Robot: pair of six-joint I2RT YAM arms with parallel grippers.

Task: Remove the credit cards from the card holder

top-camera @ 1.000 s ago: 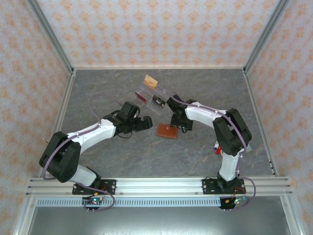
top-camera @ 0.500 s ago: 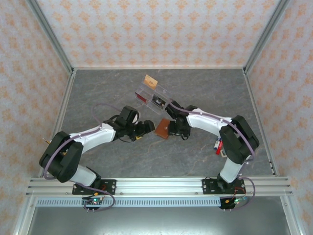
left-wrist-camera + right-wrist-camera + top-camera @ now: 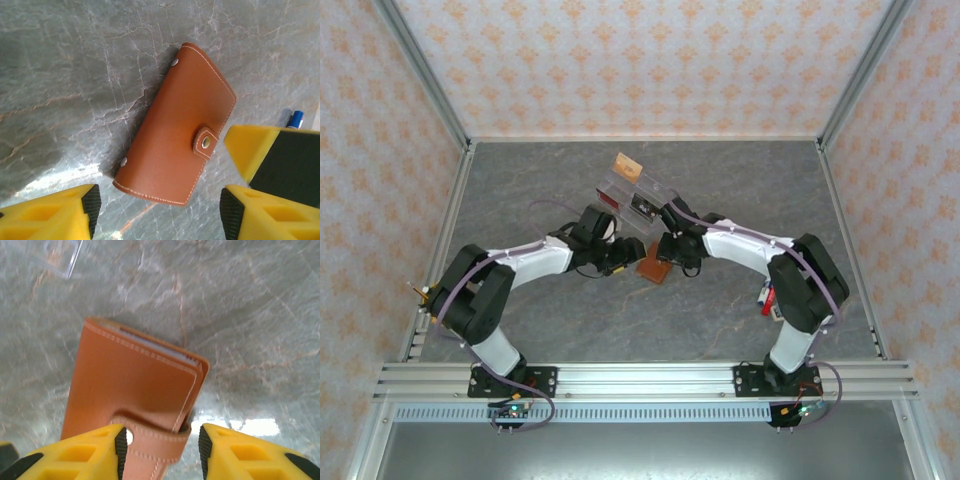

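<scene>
The card holder is a closed brown wallet lying on the grey table between both grippers. In the left wrist view the card holder has its snap tab fastened, and my left gripper stands open just short of its near end. My right gripper is open and straddles the strap of the card holder, with a small gap at the right finger. Pale inner edges show at the wallet's far side. A tan-orange card, a red card and a black card lie behind the grippers.
The loose cards rest on a clear plastic tray at the table's back middle. A red and a blue pen-like item lie beside the right arm; the blue one's tip shows in the left wrist view. Metal rails and patterned walls surround the table.
The left gripper has swung right and back to the wallet's left end. The right gripper moved left over the wallet, which shifted slightly left and turned.
</scene>
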